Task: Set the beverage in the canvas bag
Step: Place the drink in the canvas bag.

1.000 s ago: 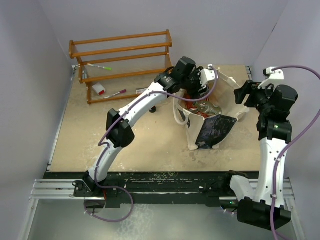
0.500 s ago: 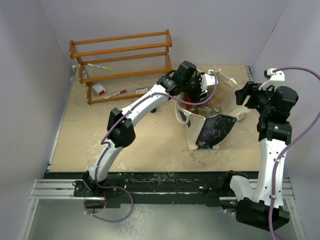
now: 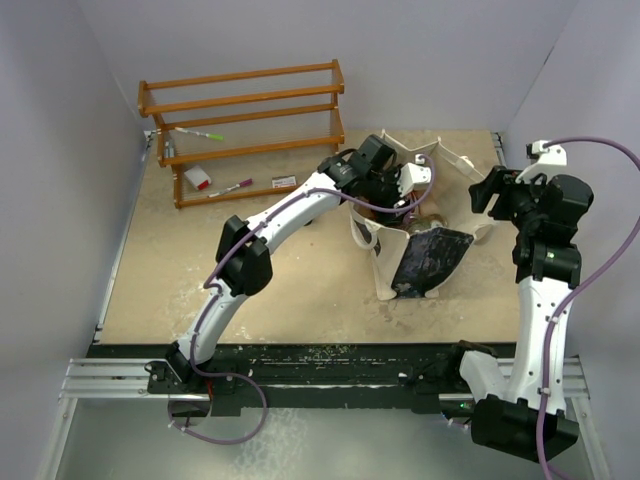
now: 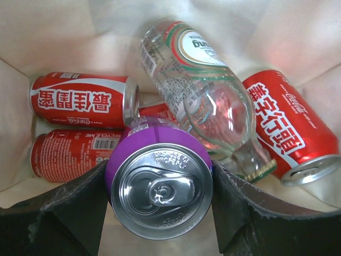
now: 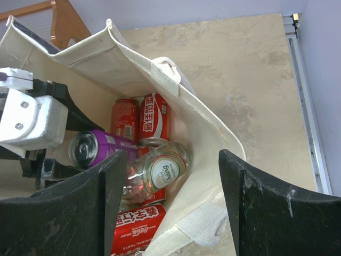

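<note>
The beverage is a purple can [image 4: 160,184]; its silver top faces the left wrist camera. My left gripper [image 4: 159,188] is shut on it, one finger against each side, and has it down inside the canvas bag [image 3: 384,262]. In the right wrist view the purple can [image 5: 98,146] lies over other drinks in the cream bag [image 5: 133,58]. My left gripper [image 3: 405,193] is sunk in the bag's mouth. My right gripper [image 3: 494,190] hangs open to the right of the bag, and between its tips [image 5: 173,160] nothing is gripped.
Under the purple can the bag holds red cola cans [image 4: 80,101] and a clear bottle [image 4: 200,90]. A wooden rack [image 3: 240,105] with markers stands at the back left, and a small red-and-white item [image 3: 197,178] lies beside it. Walls enclose the table.
My left gripper has moved toward the near side and lower into the bag with the purple can. The right arm has barely shifted.
</note>
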You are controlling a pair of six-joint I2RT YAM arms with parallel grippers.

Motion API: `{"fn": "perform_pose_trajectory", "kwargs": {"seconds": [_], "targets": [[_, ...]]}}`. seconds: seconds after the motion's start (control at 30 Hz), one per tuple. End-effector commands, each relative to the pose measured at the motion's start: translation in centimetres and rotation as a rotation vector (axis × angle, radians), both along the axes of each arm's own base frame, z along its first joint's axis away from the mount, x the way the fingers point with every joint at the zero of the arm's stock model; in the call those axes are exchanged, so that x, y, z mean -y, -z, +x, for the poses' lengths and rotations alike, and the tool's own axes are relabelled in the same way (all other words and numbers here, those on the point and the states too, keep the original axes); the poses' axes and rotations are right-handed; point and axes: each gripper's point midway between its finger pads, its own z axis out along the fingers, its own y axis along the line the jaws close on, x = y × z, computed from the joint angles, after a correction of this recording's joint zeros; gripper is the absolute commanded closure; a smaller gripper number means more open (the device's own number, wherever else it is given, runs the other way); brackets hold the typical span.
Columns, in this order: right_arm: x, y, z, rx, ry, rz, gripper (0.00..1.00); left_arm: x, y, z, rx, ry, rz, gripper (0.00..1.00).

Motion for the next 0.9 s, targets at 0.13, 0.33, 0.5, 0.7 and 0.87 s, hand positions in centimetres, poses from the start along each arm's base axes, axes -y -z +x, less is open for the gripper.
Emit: {"fn": "perform_pose_trajectory", "kwargs": {"seconds": [0.13,0.33,0.5,0.7,0.87], "targets": [[-0.2,-1.2,-0.2,0.055,-0.007,0.002,0.29,-0.5,-4.6,-4.0,-0.141,0.047,-0.054,1.0],[-0.2,-1.2,-0.3,0.055,-0.006,0.004,0.29,-0.4,-1.9,-5.0,-0.277,0.014,-0.016,1.0],[-0.2,-1.2,-0.3,0.057,-0.004,0.002,0.29,-0.9,1.1,-3.6,-0.259,-0.054,0.054,1.0],[0.0,-1.4,-0.4,0.059,0.001,-0.004,0.29,-1.1,2.4,-3.4,-0.237,-0.041,0.076,0.95],[0.0,-1.2,-0.3,0.054,0.0,-0.001,0.29,-0.7,-0.2,-3.2,-0.158,0.006,0.015,0.83]]}}
